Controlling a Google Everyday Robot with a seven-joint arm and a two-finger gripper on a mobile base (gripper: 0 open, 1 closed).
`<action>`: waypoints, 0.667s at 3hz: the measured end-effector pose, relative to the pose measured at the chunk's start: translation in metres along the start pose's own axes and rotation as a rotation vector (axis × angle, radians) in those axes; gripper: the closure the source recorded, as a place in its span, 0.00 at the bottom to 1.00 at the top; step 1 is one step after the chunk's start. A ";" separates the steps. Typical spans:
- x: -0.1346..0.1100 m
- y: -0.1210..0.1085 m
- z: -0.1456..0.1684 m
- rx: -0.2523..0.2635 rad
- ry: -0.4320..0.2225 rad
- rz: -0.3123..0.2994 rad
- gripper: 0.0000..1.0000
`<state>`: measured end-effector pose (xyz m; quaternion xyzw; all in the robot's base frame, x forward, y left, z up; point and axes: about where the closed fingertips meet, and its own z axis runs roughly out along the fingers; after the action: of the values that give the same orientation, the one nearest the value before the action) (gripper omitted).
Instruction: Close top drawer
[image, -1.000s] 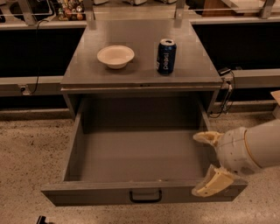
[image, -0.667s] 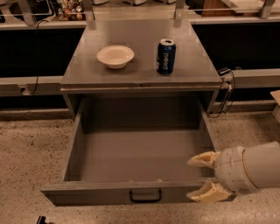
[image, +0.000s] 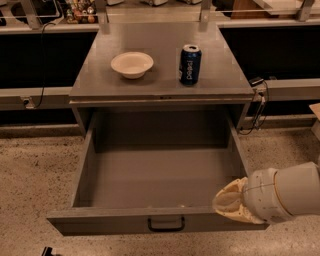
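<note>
Angled view from above of a grey metal counter w/ its top drawer pulled far out toward the camera. The drawer is shown as a wide, deep grey box. Its bare inner floor and both side walls are exposed, and its front panel is seen running along the bottom of the frame. A dark bar handle is mounted mid-front on that panel.

The robot's hand, covered in cream-coloured material, is positioned at the drawer's front right corner, where it overlaps the top edge of the front panel and the near end of the right side wall. The hand is nearly closed, with nothing gripped; whether the panel is actually touched can't be told from this angle. Behind it, a thick white arm is extended in from the right edge of the frame.

On the counter top, a shallow cream bowl is set left of centre. A dark blue drinks can is stood upright to the bowl's right, apart from it.

Speckled beige floor is seen either side of the drawer. A dark cable is hung just beside the counter's right front corner.
</note>
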<state>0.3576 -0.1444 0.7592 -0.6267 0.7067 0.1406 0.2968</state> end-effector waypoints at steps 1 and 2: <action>0.005 0.014 0.015 0.037 -0.017 -0.034 1.00; 0.022 0.025 0.031 0.084 0.006 -0.150 1.00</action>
<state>0.3397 -0.1398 0.7174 -0.6653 0.6638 0.0862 0.3305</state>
